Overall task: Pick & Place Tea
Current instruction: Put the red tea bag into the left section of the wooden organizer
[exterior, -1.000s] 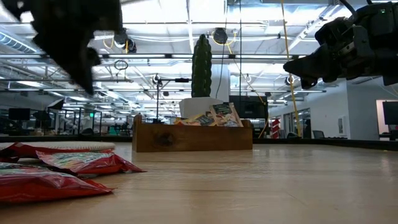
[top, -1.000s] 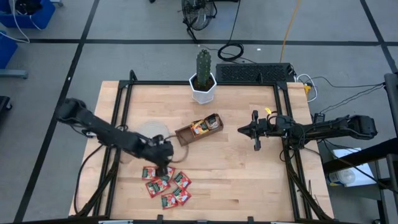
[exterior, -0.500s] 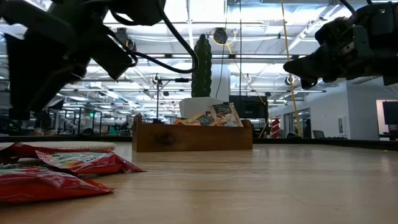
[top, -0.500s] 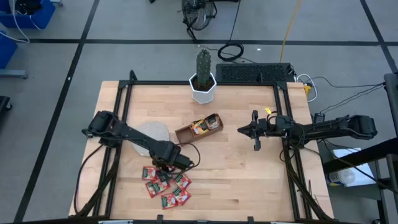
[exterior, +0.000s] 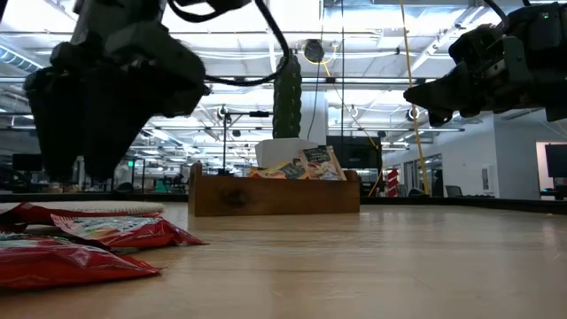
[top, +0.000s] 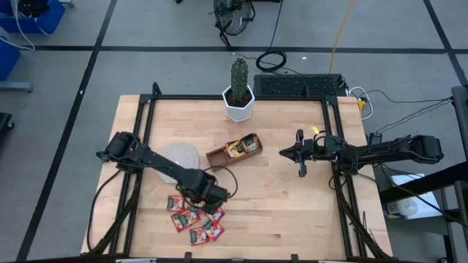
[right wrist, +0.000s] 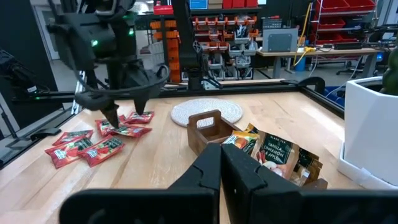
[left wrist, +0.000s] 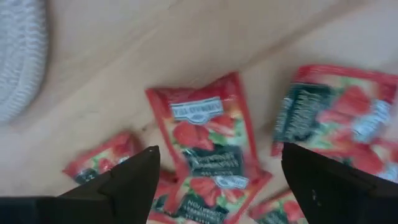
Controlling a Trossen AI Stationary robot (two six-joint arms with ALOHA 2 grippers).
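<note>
High view, left gripper [top: 210,201]: hanging over the near-left part of the table [top: 278,204], directly above the top edge of the sachet cluster.
High view, red sachets [top: 194,218]: lying loose on the table, partly overlapping, just beyond and under the left fingers.
High view, tray [top: 234,151]: sitting near the table's middle, well apart from the left fingers, carrying orange-yellow and whitish sachets [top: 235,150].
High view, grey disc [top: 180,155]: lying just beside the left arm, between the tray and the table's left side.
High view, right gripper [top: 300,155]: waiting above the right half of the table, well apart from all sachets.
High view, cactus pot [top: 239,103]: standing at the far edge.
Low view, left gripper [exterior: 84,133]: hanging above the red sachets [exterior: 115,230], fingers pointing down, not touching them.
Low view, tray [exterior: 275,193]: standing farther back, sachets [exterior: 306,164] sticking up above its wall.
Left wrist view, fingers [left wrist: 127,180]: standing spread wide, holding nothing.
Left wrist view, red-and-green sachet [left wrist: 208,140]: lying flat between the two spread fingers, clear of both.
Left wrist view, other sachets [left wrist: 333,118]: lying just outside each finger, overlapping the central one.
Right wrist view, fingers [right wrist: 214,171]: pressing together, holding nothing.
Right wrist view, tray [right wrist: 214,130]: sitting just ahead of the fingers, sachets [right wrist: 273,152] showing in it.
</note>
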